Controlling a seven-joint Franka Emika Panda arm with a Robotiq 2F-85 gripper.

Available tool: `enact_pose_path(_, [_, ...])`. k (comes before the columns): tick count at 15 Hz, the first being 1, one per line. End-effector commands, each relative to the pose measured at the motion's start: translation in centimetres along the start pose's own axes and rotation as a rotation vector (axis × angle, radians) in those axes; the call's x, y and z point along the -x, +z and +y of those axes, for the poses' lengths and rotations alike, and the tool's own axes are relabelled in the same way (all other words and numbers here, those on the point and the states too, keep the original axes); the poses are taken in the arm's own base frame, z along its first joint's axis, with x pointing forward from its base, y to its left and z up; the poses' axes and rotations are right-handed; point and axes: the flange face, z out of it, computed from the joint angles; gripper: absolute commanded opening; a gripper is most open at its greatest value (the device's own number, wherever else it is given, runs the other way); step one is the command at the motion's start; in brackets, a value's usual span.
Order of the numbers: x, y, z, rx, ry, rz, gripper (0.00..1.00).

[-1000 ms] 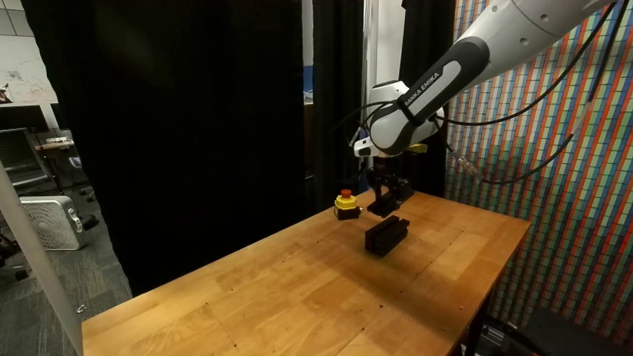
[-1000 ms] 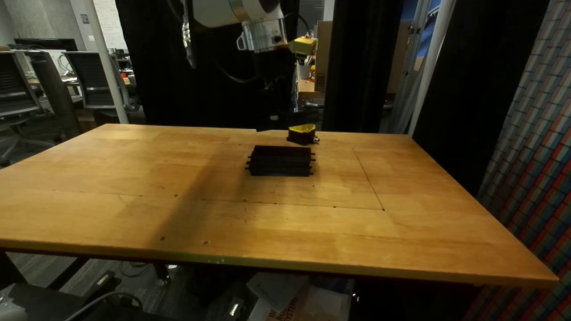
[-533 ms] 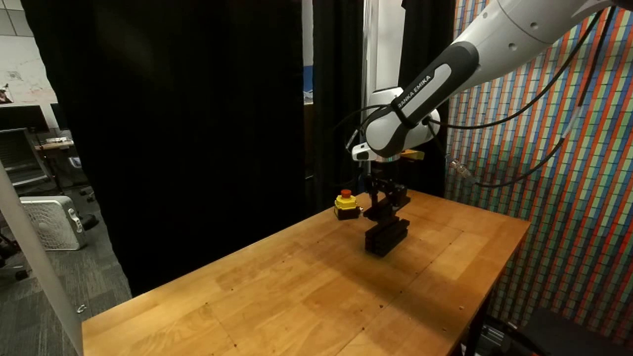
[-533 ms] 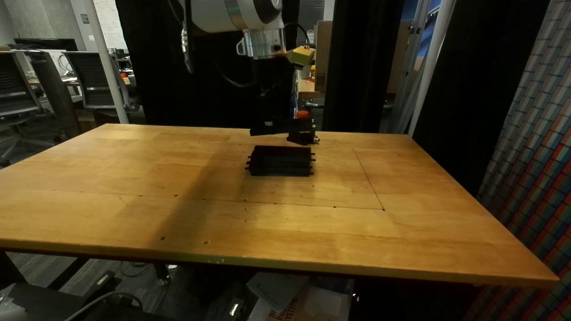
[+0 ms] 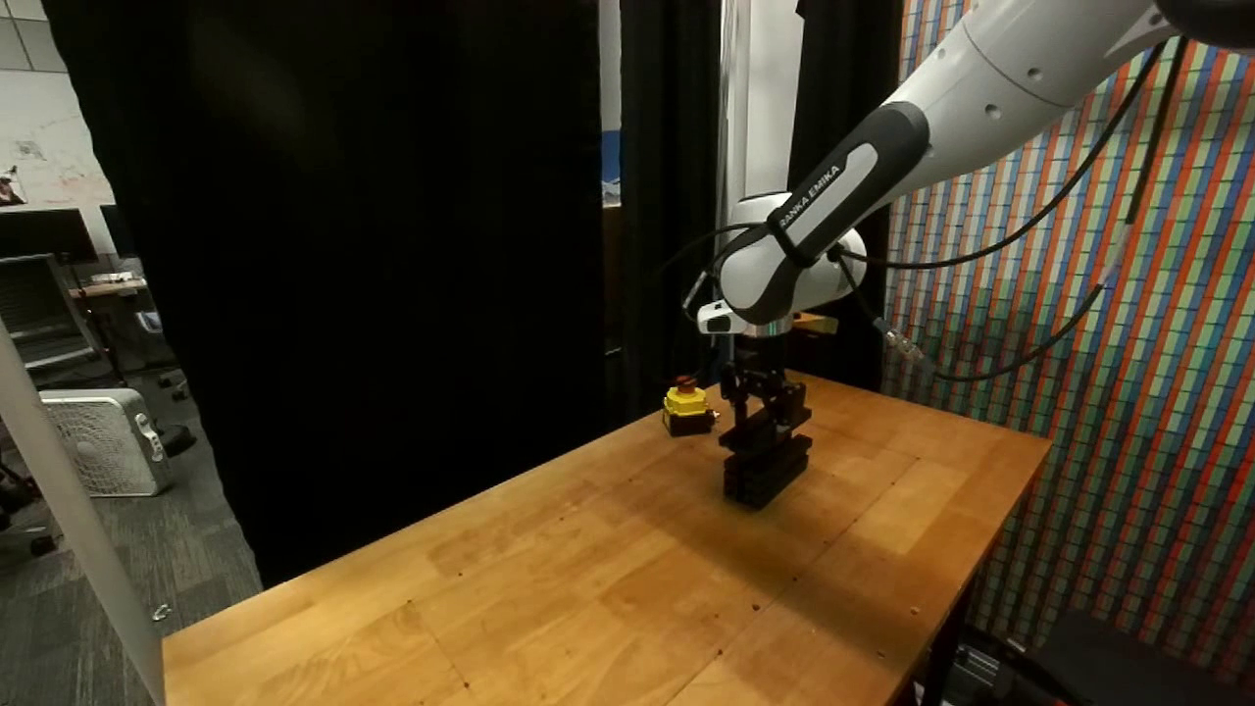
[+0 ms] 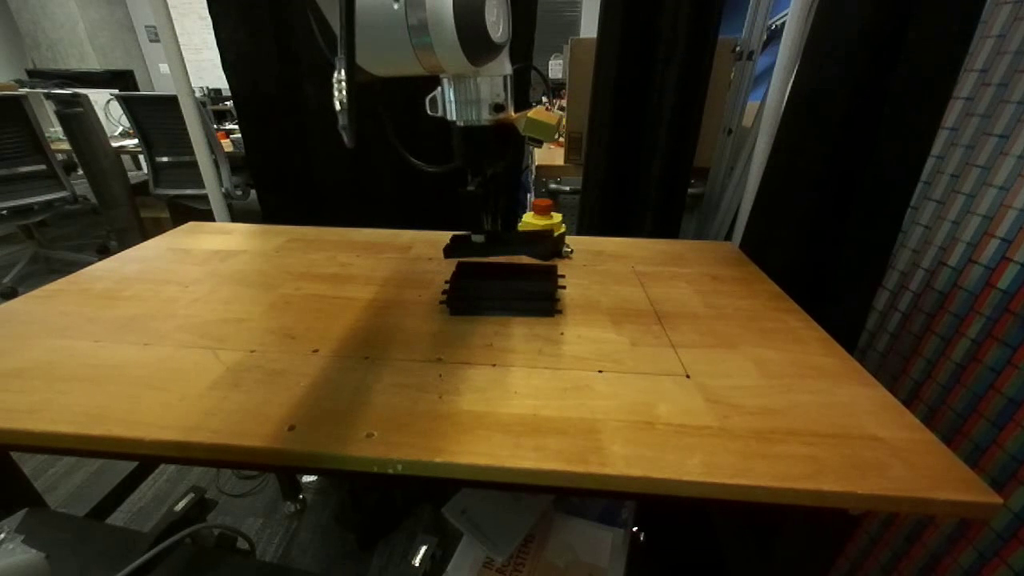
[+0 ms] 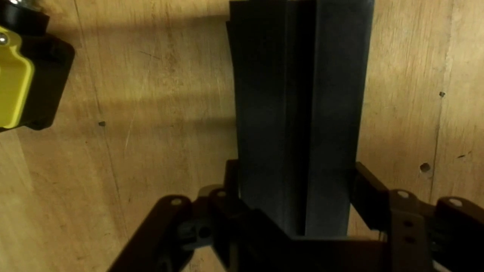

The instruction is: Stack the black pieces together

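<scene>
Several flat matte-black pieces lie stacked as a block on the wooden table; the block also shows in an exterior view. My gripper points down just above the block. Its fingers are closed on the two long sides of another black piece, held roughly level and lined up with the block. In that view a thin strip of table shows between held piece and block. In the wrist view, the fingertips flank the held black piece with its long groove. It hides most of the block below.
A yellow emergency-stop box with a red button stands near the block, towards the table's back edge. It also shows at the left of the wrist view. Bare wooden table top surrounds the block. Black curtains hang behind.
My gripper has moved down with the black piece in it, closing most of the gap above the block. The block and the yellow box have not moved.
</scene>
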Motion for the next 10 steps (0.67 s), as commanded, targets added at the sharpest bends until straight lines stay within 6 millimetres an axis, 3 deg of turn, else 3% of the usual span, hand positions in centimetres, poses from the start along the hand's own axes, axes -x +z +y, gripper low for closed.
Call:
enact_pose_path(1, [0.8, 0.1, 0.9, 0.014, -0.016, 0.033, 0.46])
enact_pose_path(10, [2.3, 1.5, 1.0, 0.0, -0.036, 0.07, 0.46])
